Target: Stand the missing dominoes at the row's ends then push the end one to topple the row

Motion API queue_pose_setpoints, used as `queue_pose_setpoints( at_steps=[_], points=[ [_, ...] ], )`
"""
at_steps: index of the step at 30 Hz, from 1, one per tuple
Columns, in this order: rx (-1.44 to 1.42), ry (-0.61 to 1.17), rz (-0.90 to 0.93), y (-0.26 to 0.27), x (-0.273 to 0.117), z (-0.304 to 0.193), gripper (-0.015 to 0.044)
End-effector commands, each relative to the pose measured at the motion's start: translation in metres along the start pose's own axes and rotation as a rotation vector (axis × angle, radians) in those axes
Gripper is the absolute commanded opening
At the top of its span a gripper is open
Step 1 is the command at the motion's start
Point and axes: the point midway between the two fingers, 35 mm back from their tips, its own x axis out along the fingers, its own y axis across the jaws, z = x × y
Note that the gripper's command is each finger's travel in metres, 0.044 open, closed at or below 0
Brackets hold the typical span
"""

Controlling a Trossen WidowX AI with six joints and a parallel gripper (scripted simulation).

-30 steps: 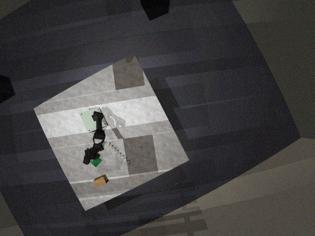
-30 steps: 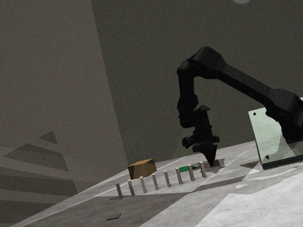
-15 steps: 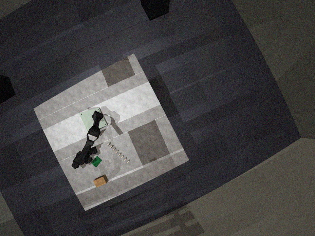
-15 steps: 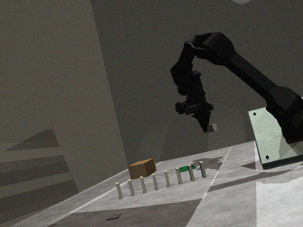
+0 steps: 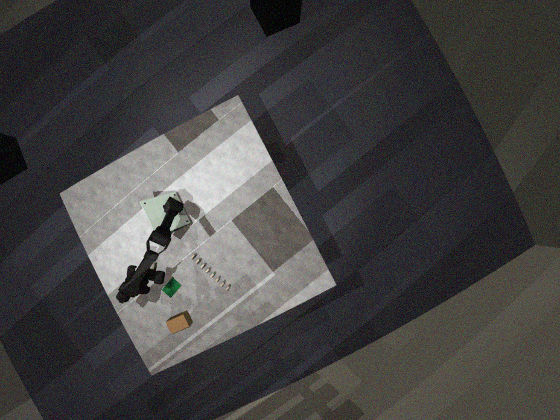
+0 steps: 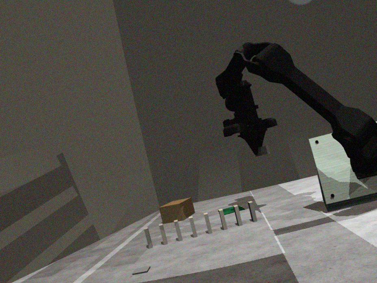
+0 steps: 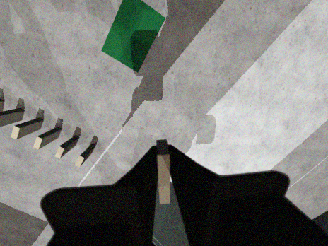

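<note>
My gripper [image 6: 258, 152] [image 7: 162, 149] is shut on a pale domino [image 7: 164, 180] [image 6: 264, 150], high above the table, to the right of the row in the exterior view. The held domino looks roughly level, its long side sticking out past the fingers. Several pale dominoes stand upright in an evenly spaced row, from the near-plate end domino [image 6: 252, 212] [image 5: 194, 256] [image 7: 86, 153] to the far end domino [image 6: 148, 238] [image 5: 228, 286]. The fingers do not touch the row. In the top view the arm hides the fingertips.
A green patch [image 5: 171, 287] [image 6: 228, 210] [image 7: 124, 33] lies beside the row. An orange-brown box [image 5: 178, 322] [image 6: 175, 212] stands beyond it. The arm's pale green base plate [image 5: 155, 211] [image 6: 330, 167] is past the row's near end. A small thin dark object [image 6: 141, 272] lies beyond the far end.
</note>
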Motion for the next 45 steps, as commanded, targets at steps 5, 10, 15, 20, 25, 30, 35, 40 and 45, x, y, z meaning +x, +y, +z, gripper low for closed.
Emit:
queue_pose_setpoints(
  at_steps=[5, 10, 15, 20, 25, 30, 35, 40, 45],
  points=[
    [0.603, -0.002, -0.007, -0.044, -0.001, 0.014, 0.0028],
    [0.603, -0.002, -0.007, -0.044, -0.001, 0.014, 0.0028],
    [0.603, -0.003, -0.009, -0.044, 0.000, 0.014, 0.0028],
    [0.594, -0.042, -0.058, -0.049, 0.008, 0.018, 0.0028],
    [0.584, -0.089, -0.113, -0.053, 0.017, 0.023, 0.0028],
    [0.575, -0.140, -0.166, -0.057, 0.024, 0.028, 0.0028],
    [0.566, -0.193, -0.215, -0.061, 0.031, 0.032, 0.0028],
    [0.558, -0.248, -0.262, -0.064, 0.038, 0.036, 0.0028],
    [0.550, -0.307, -0.306, -0.067, 0.043, 0.039, 0.0028]
  ],
)
